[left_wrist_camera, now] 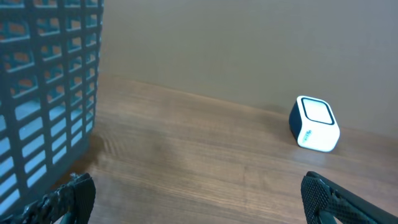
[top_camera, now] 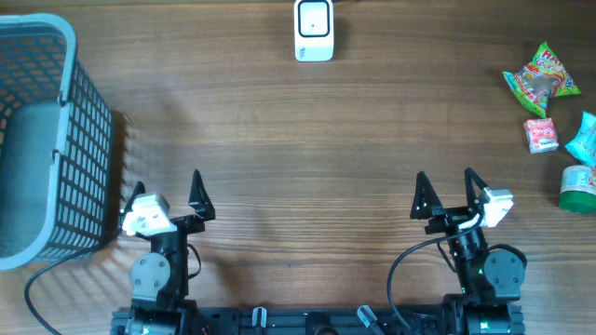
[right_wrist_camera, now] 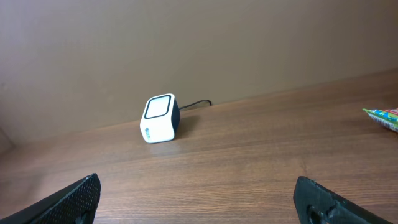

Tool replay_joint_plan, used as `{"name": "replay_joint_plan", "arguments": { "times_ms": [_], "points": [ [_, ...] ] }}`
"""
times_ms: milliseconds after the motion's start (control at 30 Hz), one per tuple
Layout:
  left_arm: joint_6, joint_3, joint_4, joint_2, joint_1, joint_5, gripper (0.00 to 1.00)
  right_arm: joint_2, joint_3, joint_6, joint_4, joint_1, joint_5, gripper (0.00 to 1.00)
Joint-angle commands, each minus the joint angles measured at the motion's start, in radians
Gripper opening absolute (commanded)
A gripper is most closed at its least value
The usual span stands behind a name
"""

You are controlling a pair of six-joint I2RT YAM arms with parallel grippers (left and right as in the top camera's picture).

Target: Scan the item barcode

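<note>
While grippers (top_camera: pixel 166 184) (top_camera: pixel 447 177) gape, scanner (top_camera: pixel 314 30) far, snacks (top_camera: pixel 540 79) R

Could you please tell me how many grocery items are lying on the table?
4, all far right: green packet, pink packet, blue packet, green container; more may lie off-frame.

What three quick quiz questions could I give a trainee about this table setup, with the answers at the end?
1. What do the left gripper and the right gripper hold?
2. True or false: the scanner stands on the table, outside the basket.
3. The snack packets lie nearest to: A) the right gripper, B) the left gripper, C) the basket.
Key: 1 nothing, both are open and empty; 2 true; 3 A.
</note>
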Motion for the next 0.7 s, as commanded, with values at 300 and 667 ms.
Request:
{"name": "replay_joint_plan", "arguments": {
  "times_ms": [300,667],
  "points": [
    [0.093,-0.018,0.001,-0.010,0.087,0.163,1.00,-0.005,-0.001,0.005,0.003,0.003,0.021,1.00],
    [0.083,-0.018,0.001,-0.010,0.089,0.172,1.00,-0.005,-0.001,0.005,0.003,0.003,0.021,1.00]
  ]
}}
